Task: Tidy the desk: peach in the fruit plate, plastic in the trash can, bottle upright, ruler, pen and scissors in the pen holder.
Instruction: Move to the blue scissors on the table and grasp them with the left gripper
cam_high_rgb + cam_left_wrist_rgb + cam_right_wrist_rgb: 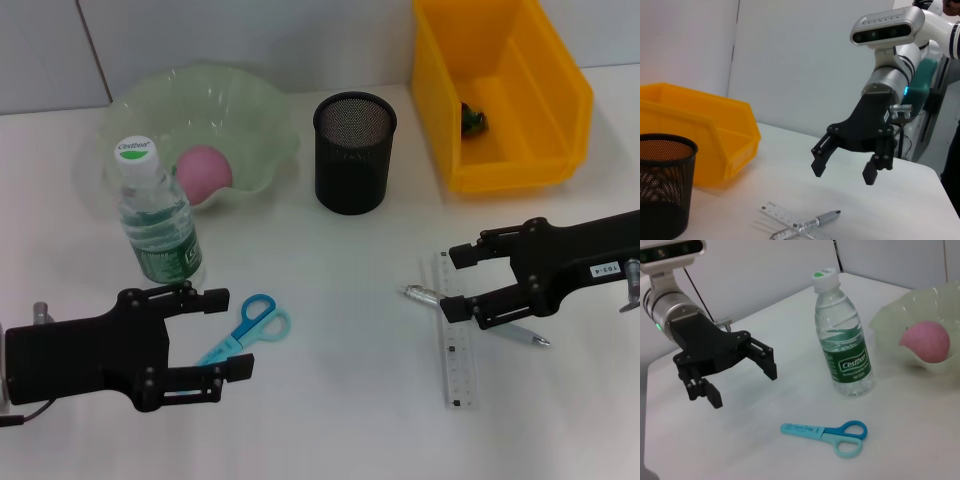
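1. Two black claws hover above the white surface (340,400), both spread wide and holding nothing.
2. Left claw (222,335) hangs just beside the blue plastic scissors (250,328), near the upright clear water bottle (155,215).
3. Right claw (455,280) hangs over the clear ruler (455,345) and the silver pen (425,296) lying across it.
4. Pink peach (204,172) sits in the pale green fruit plate (262,120).
5. Black mesh pen holder (354,152) stands between plate and yellow bin (500,95).
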You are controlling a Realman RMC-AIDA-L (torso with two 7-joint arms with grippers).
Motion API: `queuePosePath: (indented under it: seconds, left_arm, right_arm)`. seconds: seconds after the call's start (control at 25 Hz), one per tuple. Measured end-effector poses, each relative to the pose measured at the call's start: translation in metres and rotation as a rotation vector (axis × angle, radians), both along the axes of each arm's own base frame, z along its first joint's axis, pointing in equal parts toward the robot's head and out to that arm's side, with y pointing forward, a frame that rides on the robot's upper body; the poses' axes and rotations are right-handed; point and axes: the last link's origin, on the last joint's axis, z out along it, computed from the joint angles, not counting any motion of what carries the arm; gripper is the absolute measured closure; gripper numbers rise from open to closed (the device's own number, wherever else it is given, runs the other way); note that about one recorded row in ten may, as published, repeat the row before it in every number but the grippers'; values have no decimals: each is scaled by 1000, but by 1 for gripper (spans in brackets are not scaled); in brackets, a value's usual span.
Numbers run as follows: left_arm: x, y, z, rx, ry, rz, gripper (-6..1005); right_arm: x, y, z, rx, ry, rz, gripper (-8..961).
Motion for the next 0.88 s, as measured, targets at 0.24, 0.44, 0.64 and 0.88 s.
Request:
queuePosePath:
  seconds: [0.24, 0.44, 0.64, 0.88]
  left_arm:
    - [7, 5, 5, -20, 13, 23, 185]
    - [16, 16, 8, -123, 148, 110, 184]
    - [25, 24, 6, -204, 298, 197, 184]
    - [70, 35, -9, -195, 695, 226, 185]
  right_arm:
    - [1, -3, -1, -22, -14, 2, 132]
    - [1, -3, -1, -24, -23, 15, 132]
    - [1, -2, -2, -25, -41, 25, 132]
    - [1, -2, -3, -27, -59, 42, 132]
